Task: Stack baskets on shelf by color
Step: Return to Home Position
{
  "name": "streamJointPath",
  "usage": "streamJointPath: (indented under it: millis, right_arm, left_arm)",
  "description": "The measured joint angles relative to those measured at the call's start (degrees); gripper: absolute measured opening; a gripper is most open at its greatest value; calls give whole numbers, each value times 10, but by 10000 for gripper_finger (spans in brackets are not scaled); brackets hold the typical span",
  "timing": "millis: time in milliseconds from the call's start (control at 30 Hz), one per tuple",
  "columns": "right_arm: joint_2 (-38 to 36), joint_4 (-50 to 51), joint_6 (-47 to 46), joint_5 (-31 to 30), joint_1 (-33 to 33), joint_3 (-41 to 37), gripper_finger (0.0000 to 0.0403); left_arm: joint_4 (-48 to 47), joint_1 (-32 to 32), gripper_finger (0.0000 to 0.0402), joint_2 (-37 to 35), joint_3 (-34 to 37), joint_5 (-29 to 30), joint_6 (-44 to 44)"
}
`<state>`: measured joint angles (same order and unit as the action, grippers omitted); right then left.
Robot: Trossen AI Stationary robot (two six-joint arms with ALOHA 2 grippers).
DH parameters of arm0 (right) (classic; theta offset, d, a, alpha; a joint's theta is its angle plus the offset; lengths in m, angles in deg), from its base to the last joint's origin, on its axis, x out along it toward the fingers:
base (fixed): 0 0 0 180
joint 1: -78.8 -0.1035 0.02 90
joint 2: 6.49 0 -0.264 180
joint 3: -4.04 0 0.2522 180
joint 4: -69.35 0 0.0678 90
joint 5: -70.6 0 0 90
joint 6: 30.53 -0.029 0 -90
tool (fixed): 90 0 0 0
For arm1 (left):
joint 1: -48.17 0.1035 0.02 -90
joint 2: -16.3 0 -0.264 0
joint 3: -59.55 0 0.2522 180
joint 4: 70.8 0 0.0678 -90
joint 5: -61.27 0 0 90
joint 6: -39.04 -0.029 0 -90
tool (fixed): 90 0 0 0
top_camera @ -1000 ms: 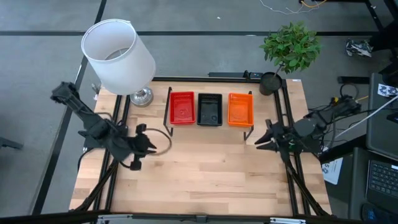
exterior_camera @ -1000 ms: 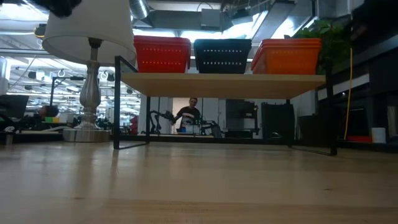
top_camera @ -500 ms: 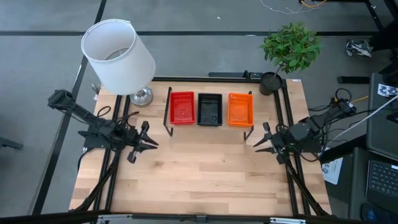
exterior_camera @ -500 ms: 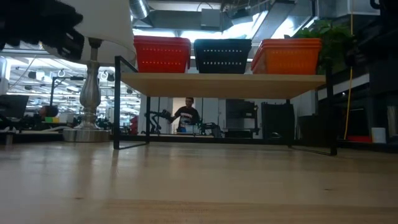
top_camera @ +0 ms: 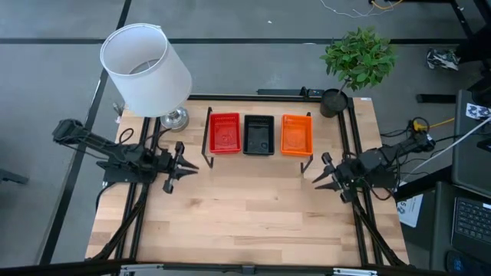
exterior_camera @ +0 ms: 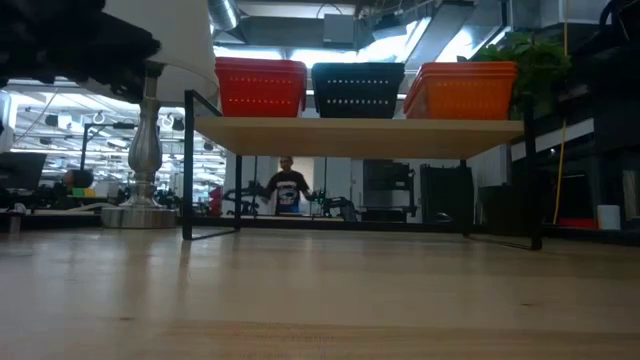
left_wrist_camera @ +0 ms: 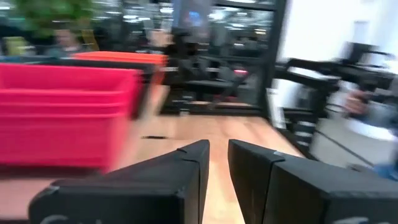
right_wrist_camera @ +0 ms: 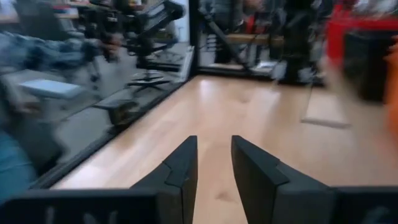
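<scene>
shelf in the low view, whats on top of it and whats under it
On the shelf stand red baskets, black baskets and orange baskets, side by side. Under it only bare tabletop shows. How many are nested in each stack cannot be told.

A white-shaded lamp (top_camera: 146,69) stands at the table's (top_camera: 245,215) far left corner, a potted plant (top_camera: 357,57) at its far right.

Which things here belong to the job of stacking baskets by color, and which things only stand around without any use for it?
Part of the job:
- red baskets, black baskets and orange baskets, side by side on the shelf
- left gripper and right gripper, on either side of the shelf

Just standing about:
- lamp
- potted plant
- person in the room behind
</scene>
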<state>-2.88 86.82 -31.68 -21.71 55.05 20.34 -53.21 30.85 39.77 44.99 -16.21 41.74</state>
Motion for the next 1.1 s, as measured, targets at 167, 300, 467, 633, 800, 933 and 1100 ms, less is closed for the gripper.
streamJointPath:
  millis: [167, 300, 467, 633, 800, 933, 1100]
  right_arm:
    - [-3, -10, 29, -94, 10, 0, 97]
    - [-1, -10, 29, -125, 11, 0, 97]
    - [-1, -10, 31, -126, 11, 0, 97]
    - [-1, -9, 30, -126, 11, 0, 97]
    - [-1, -9, 30, -126, 11, 0, 97]
    - [-1, -9, 30, -126, 11, 0, 97]
    - [-1, -9, 30, -126, 11, 0, 97]
  left_arm:
    - [0, 9, 53, 0, 0, 80, 1]
    - [0, 9, 53, 0, 0, 88, 1]
    - [0, 9, 53, 0, 0, 88, 1]
    - [0, 9, 53, 0, 0, 89, 1]
    - [0, 9, 53, 0, 0, 89, 1]
    - [0, 9, 53, 0, 0, 89, 1]
    - [0, 9, 53, 0, 0, 89, 1]
